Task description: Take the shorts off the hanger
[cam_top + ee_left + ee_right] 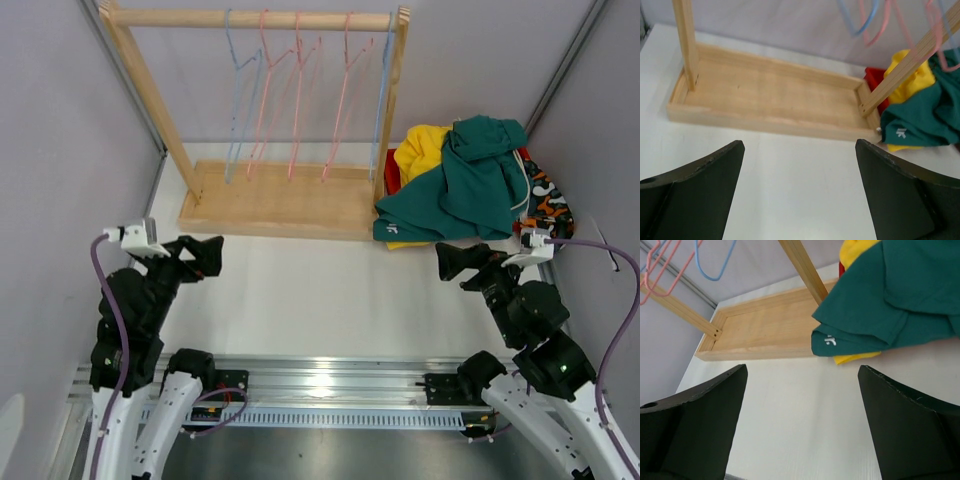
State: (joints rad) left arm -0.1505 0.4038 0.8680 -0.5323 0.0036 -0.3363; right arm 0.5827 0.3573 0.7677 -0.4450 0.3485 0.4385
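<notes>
We see the shorts [470, 185] heaped on the tabletop [320, 290] just right of the rack [270, 205], green pair [485, 165] over yellow [420, 150]. The left gripper [208, 257] and right gripper [447, 263] hover, jaws wide apart.

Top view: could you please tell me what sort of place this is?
Probably a robot test cell: grey walls box in a white table, arms mount on a metal rail, and a hanger rack stands beside heaped shorts.
</notes>
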